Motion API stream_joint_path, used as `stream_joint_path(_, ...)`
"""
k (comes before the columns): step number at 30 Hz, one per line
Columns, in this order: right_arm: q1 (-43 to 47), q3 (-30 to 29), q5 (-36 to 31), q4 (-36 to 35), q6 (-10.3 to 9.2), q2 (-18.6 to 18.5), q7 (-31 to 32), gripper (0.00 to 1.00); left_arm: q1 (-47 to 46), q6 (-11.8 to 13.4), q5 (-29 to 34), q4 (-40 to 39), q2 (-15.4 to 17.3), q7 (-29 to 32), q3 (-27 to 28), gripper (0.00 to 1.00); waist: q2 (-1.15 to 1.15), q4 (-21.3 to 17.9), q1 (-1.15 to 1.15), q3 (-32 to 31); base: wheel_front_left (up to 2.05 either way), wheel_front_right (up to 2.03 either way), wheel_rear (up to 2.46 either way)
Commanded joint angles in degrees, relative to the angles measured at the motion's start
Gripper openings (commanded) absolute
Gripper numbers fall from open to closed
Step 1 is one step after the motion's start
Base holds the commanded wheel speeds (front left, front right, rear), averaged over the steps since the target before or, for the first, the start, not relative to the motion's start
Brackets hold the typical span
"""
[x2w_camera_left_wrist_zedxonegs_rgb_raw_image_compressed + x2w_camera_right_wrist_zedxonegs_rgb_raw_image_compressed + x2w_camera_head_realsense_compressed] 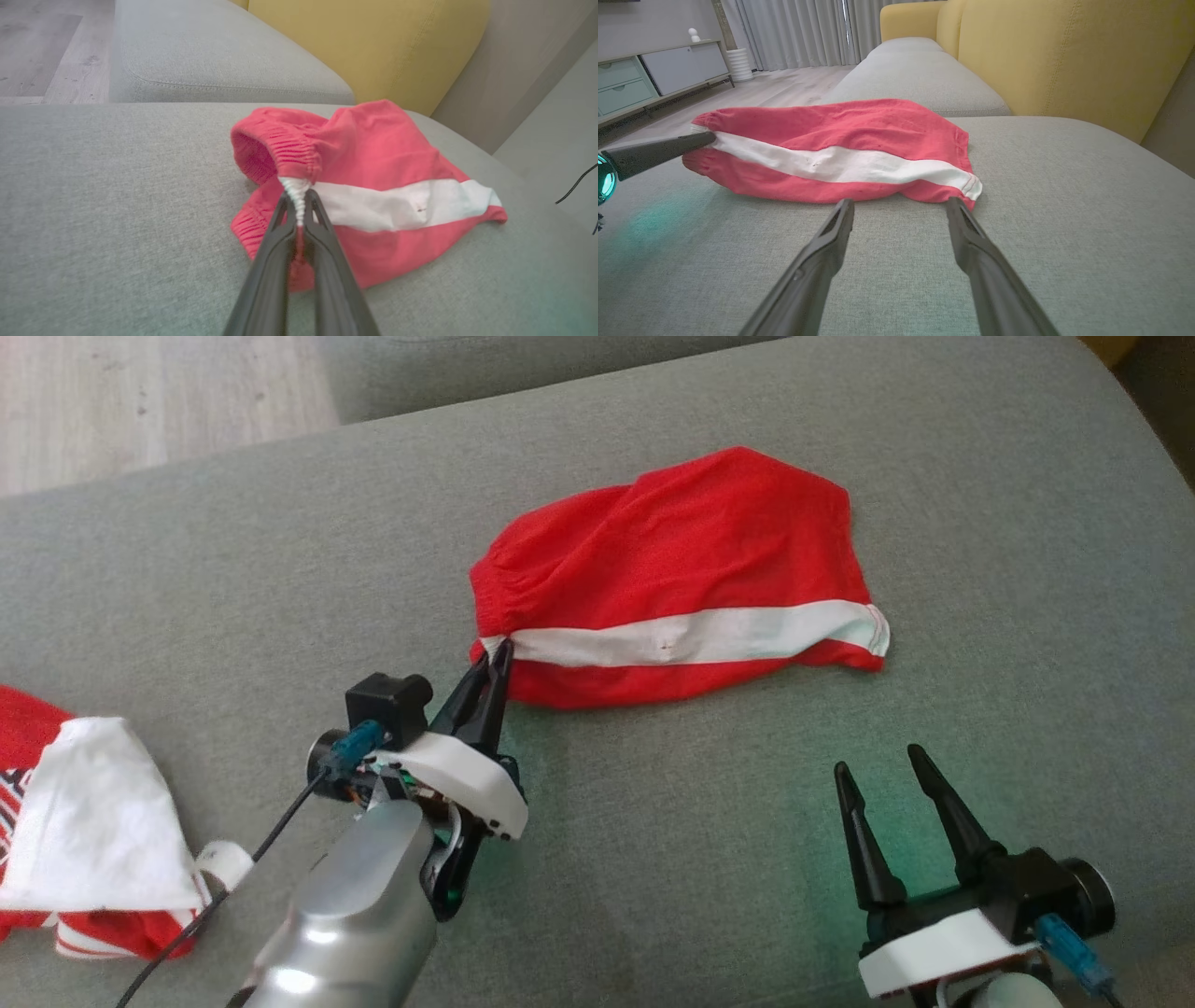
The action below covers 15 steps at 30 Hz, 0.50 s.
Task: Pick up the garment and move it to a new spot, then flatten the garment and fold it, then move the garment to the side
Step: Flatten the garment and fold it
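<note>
A grey, coarse-woven sofa seat (653, 859) carries the garment (691, 551): soft red shorts with a white stripe (709, 637), rumpled. The long axis runs left to right, with the gathered elastic waistband (294, 149) toward the robot's left. The left gripper (501, 653) has its fingers (280, 233) pinched on the waistband at the stripe's end. The right gripper (878, 765) is near the front edge, its fingers (826, 247) spread wide.

cloth items: 2 – red shorts (681, 569) mid-frame, red-and-white cloth heap (84, 821) at lower left | grippers: 2 – left gripper (501, 650), right gripper (878, 758) | grey seat cushions: 2 – near seat cushion (233, 569), far seat cushion (448, 373) at top edge of frame
</note>
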Motion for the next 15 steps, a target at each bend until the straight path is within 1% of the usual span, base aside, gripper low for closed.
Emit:
stream_joint_path(1,-1.74,1.38,0.35,-1.68,-0.04,-0.36,-0.36,1.0,-0.17,-0.31,-0.22,-2.64,1.41,-0.7,1.65,0.0,0.0,0.47,0.0,-0.33,0.0,0.0,0.0)
stream_joint_path(9,-1.35,0.77,1.57,-1.83,-0.04,-0.36,-0.36,1.0,5.77,-0.28,0.76,-9.22,5.26,-0.72,2.86,0.0,0.0,3.22,0.0,-1.72,0.0,0.0,0.0)
stream_joint_path(10,-1.3,0.74,1.93,-1.87,-0.04,-0.36,-0.36,1.0,7.17,0.08,1.45,-10.78,6.42,-0.72,3.59,0.0,0.0,4.3,0.0,-1.86,0.0,0.0,0.0)
stream_joint_path(15,-1.92,0.03,2.82,-1.04,-0.04,-0.36,-0.36,1.0,9.75,1.32,2.82,-13.64,8.79,-0.73,4.92,0.0,0.0,7.42,0.0,-1.6,0.0,0.0,0.0)
